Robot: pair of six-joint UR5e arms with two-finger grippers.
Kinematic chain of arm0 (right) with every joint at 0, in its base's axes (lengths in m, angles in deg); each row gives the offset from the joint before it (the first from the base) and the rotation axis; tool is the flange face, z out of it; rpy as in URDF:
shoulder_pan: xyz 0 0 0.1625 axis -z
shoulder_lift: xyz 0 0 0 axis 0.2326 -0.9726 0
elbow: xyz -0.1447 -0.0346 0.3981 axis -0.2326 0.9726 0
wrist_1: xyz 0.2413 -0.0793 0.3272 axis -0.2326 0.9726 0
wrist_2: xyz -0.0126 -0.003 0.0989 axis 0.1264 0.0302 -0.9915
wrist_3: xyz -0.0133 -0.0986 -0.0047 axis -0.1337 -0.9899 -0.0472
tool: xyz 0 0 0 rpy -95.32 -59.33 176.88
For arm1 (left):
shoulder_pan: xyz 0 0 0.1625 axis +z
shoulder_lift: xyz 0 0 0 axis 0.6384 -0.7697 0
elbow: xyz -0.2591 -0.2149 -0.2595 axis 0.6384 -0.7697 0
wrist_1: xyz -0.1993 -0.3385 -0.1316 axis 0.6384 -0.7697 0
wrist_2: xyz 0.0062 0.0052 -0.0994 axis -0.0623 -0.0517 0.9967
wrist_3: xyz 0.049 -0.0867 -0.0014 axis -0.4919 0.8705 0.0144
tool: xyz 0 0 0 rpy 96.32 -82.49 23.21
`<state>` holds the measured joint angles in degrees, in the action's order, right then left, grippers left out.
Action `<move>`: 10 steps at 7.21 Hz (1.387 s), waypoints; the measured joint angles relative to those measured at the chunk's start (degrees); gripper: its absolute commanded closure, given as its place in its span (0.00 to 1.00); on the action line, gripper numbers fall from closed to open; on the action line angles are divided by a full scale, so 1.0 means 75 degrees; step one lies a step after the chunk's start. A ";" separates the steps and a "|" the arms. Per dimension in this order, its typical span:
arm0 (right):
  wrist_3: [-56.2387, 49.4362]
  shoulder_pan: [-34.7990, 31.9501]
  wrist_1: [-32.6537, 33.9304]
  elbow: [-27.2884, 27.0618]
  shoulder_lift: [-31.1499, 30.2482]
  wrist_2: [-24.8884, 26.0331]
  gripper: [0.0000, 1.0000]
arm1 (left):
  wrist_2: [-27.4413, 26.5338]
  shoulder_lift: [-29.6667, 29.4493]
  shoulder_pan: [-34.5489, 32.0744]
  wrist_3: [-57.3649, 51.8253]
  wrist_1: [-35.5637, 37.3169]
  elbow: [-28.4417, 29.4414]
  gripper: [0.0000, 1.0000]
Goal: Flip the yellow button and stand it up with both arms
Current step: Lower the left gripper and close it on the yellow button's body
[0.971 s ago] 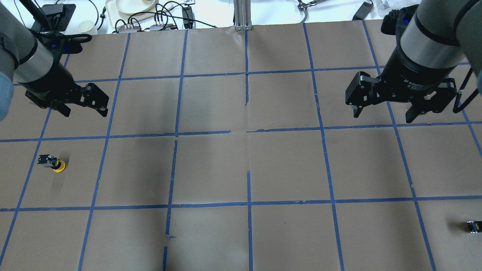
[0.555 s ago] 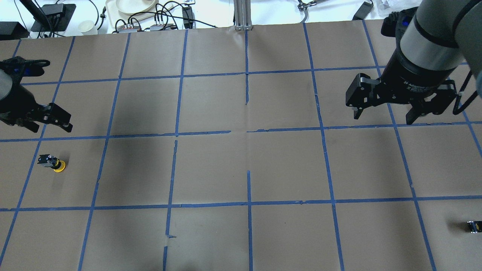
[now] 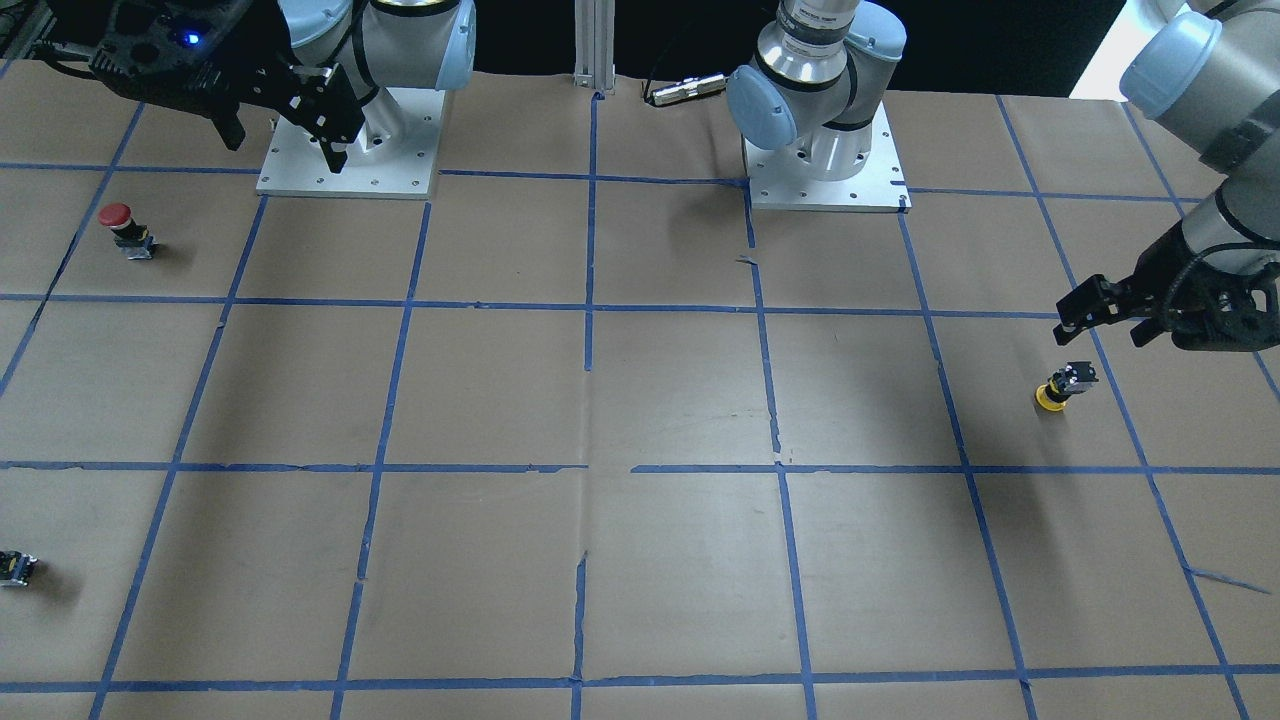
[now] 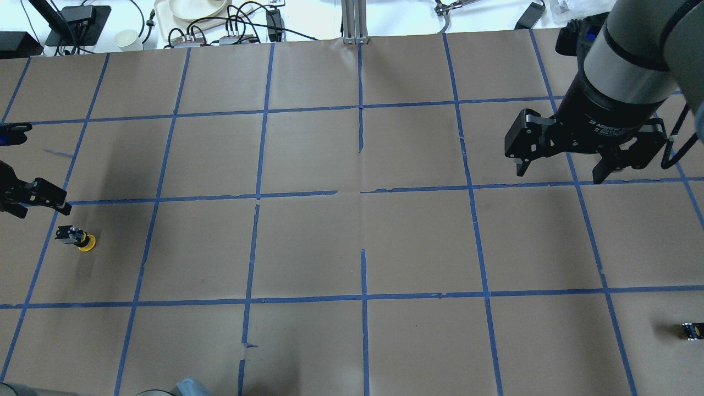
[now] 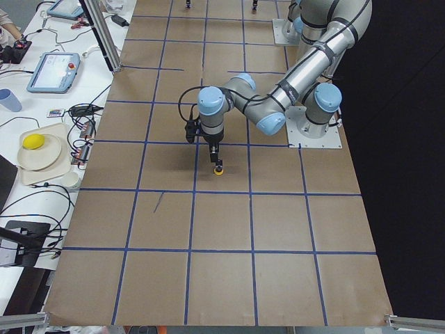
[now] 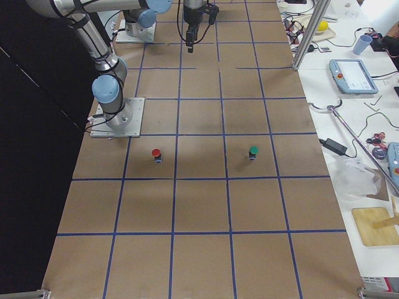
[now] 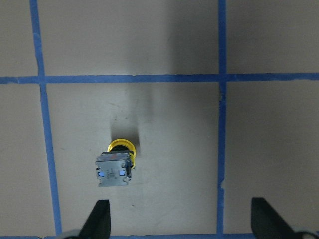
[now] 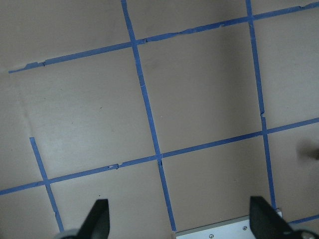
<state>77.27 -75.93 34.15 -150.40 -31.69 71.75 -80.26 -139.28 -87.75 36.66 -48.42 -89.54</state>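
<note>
The left end effector [image 7: 182,224] is hovering with its two fingers spread wide and gripping nothing; its fingertips are showing at the bottom corners of the left wrist view, over bare table [image 4: 352,242]. The yellow button [image 7: 115,164] is sitting in the lower left of that view, just above the left fingertip and apart from it, with its yellow cap down on the brown paper and its black and silver switch body pointing up and leaning. In the overhead view the button is resting near the left edge, inside a blue-taped square, just below the end effector. The right end effector [image 4: 560,171] is hanging in the upper right of the overhead view, likewise wide open and empty, well apart from the button. A red-capped button [image 3: 118,222] is standing at the upper left of the front-facing view, and a tiny black-silver part [image 4: 692,330] is lying at the lower right edge of the overhead view.
</note>
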 measured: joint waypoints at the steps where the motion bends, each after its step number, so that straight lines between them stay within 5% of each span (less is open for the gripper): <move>1: -0.0001 0.0000 0.0012 -0.0017 0.0005 0.0004 0.00 | -0.0002 -0.0315 0.0167 -0.0261 0.0295 -0.0020 0.00; 10: 0.0067 0.0000 0.0103 -0.0101 0.0005 0.0014 0.00 | -0.0038 -0.0378 0.0189 0.0102 0.1619 -0.1015 0.05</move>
<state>77.78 -75.93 34.92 -151.16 -31.66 71.85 -80.55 -142.12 -86.33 37.42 -36.27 -97.15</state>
